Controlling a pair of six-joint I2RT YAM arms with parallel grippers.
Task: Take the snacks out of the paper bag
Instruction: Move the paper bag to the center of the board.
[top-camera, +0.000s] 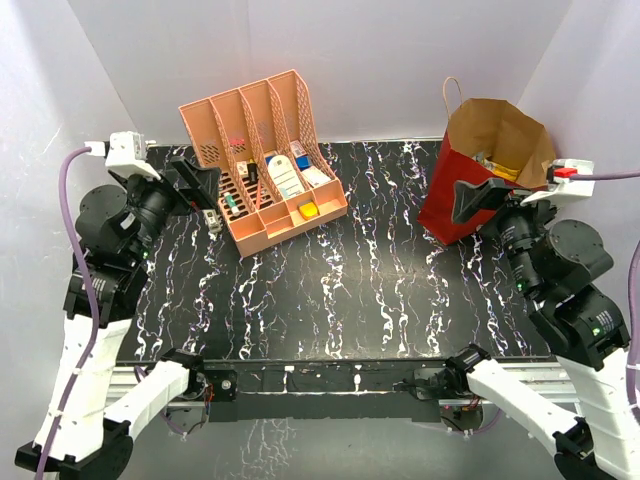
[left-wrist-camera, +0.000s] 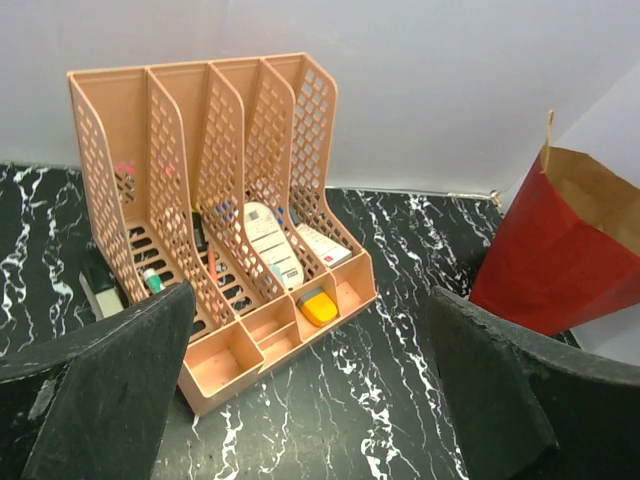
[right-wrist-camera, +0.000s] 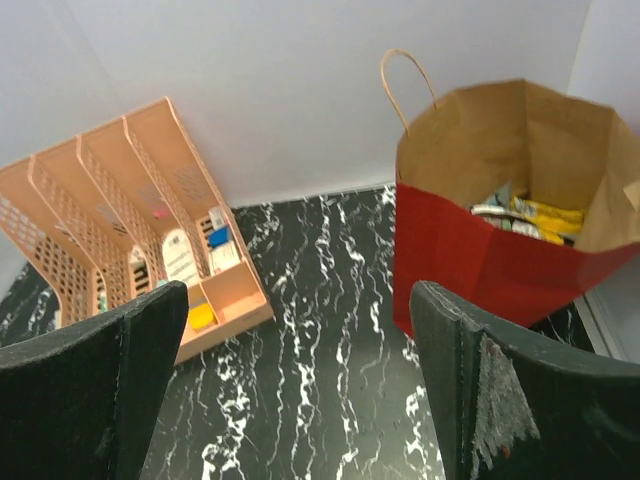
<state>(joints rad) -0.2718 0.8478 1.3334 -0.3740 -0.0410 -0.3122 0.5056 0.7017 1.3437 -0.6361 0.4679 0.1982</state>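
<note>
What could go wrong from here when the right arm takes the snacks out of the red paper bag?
1. The paper bag stands free and nothing holds it. The left pincer is open far away, by the pink organizer, so a push may tip the bag.
2. The snacks lie low under the rim, so the open right pincer may catch or crumple the paper wall.
3. The cord handle stands up at the rim and could snag a finger.

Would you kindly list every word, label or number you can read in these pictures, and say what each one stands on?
No text can be read in any view.
White card in the salmon-pink organizer: printed rows, too small to read.
Snack packets in the paper bag: print blurred, unreadable.
</note>
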